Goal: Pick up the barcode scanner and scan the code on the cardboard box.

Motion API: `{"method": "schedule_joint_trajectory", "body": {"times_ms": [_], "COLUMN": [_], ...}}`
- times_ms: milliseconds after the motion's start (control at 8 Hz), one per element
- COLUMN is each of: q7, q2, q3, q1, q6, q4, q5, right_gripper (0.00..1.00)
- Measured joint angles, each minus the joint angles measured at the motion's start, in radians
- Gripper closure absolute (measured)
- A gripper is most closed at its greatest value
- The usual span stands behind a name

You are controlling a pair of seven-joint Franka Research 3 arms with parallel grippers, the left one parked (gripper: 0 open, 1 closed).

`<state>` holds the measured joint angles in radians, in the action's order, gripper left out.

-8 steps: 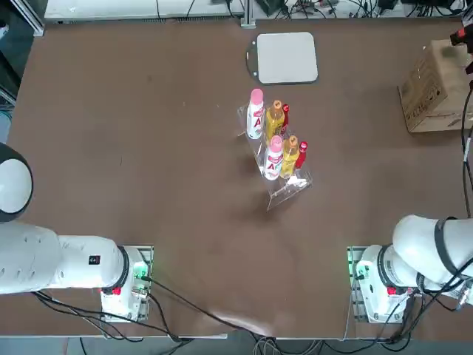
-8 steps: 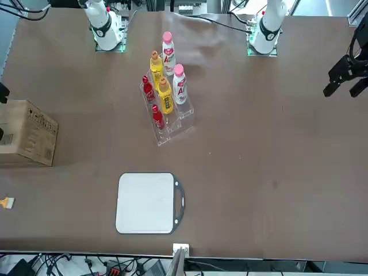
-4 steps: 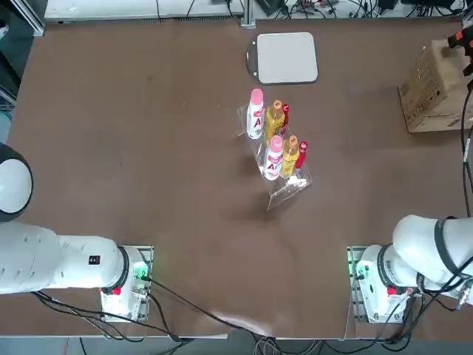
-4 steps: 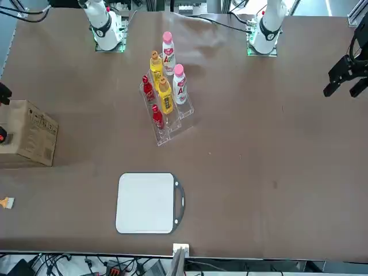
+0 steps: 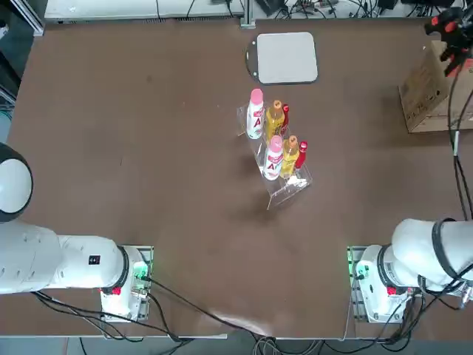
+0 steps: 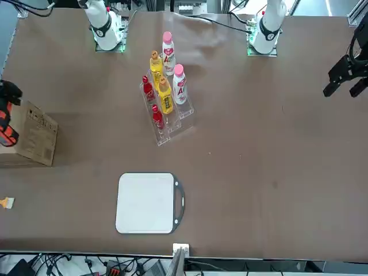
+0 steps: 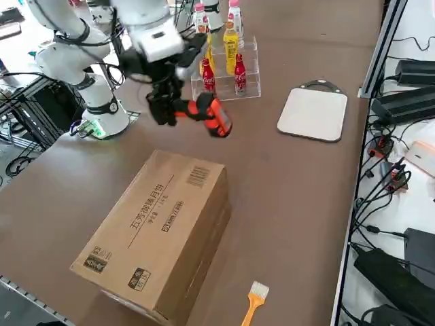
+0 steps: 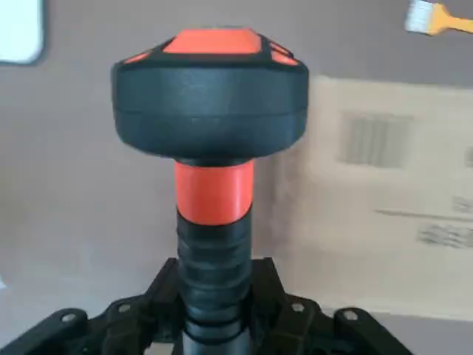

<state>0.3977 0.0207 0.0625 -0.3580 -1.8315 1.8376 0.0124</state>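
My right gripper is shut on the handle of the barcode scanner, a black device with orange-red trim. It holds the scanner in the air near one end of the cardboard box. The box is brown and lies flat at the table's right edge, with dark printing and a barcode label on its top face. In the wrist view the scanner head faces the table, and the box with its barcode lies just beside it. From overhead the scanner shows by the box's far corner.
A clear rack of bottles stands mid-table, and a flat grey pad lies at the far edge. A small orange-handled brush lies past the box. Cables and power bricks run along the table's far side.
My right gripper has carried the scanner further into view above the box's end, moving toward the table's middle and far edge. The box and bottles have not moved.
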Motion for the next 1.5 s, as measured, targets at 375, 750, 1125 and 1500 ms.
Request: {"method": "schedule_joint_trajectory", "body": {"times_ms": [375, 750, 1125, 1500], "q7": [-0.256, -0.294, -0.294, -0.294], "q2": [0.03, 0.089, 0.148, 0.224], "q3": [0.009, 0.005, -0.001, 0.0], "q1": [0.21, 0.241, 0.242, 0.244], "q6": [-0.114, -0.486, -0.603, -0.659], "q4": [0.056, 0.327, 0.424, 0.443], "q5": [0.001, 0.001, 0.001, 0.001], "right_gripper": [0.58, 0.58, 0.58, 0.58]}}
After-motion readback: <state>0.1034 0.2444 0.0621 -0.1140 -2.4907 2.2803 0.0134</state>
